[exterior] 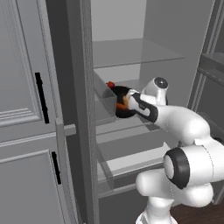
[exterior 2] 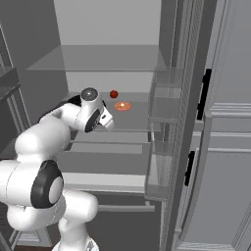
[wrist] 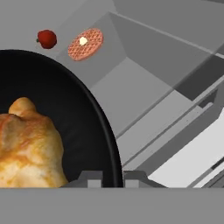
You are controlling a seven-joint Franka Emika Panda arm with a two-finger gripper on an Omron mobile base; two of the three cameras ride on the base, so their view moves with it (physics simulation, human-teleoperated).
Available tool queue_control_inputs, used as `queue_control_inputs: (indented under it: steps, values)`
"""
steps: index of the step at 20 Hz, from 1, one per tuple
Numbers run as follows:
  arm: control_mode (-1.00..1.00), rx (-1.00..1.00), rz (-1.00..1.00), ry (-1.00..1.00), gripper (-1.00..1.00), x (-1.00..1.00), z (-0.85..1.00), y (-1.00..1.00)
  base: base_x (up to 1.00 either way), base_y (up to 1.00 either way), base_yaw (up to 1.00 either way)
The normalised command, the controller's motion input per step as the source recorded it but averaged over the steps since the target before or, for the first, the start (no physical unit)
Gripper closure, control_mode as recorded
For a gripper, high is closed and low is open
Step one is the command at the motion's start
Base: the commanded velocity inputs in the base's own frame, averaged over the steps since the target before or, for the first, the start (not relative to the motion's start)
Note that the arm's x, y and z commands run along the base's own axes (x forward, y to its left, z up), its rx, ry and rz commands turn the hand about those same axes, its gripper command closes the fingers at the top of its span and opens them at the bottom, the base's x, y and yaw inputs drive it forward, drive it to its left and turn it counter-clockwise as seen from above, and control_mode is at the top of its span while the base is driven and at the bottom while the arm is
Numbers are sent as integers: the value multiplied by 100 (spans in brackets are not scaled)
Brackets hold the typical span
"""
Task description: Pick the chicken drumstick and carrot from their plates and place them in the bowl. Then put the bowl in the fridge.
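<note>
My gripper (wrist: 113,178) is shut on the rim of the glossy black bowl (wrist: 74,113), with one finger on each side of the rim. The golden-brown chicken drumstick (wrist: 26,144) lies inside the bowl. In the left base view the bowl (exterior: 120,101) hangs at my gripper (exterior: 131,102) inside the open fridge (exterior: 131,52), just over its middle shelf. An orange bit (exterior: 122,105) shows in the bowl; whether it is the carrot I cannot tell. The plates are out of view.
On the same shelf, farther back, sit a small red fruit (wrist: 47,38) and a round waffle (wrist: 85,43); they also show as fruit (exterior 2: 113,93) and waffle (exterior 2: 122,105). Clear door bins (exterior 2: 164,98) hang on the open right door. A glass shelf spans above.
</note>
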Motion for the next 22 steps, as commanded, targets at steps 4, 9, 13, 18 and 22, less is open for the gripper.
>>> queue_control_inputs:
  steps: [4,9,13,18,22]
  values:
    - [-100,0,0,4,100,47,-26,33,0,0,0]
    - [-100,-8,0,8,100,15,-65,34,0,0,0]
    - [-100,-7,-2,5,100,24,-16,21,0,0,0]
    - [-100,0,-19,0,100,35,0,4,0,0,0]
    - [-100,0,-19,1,100,45,-5,3,0,0,0]
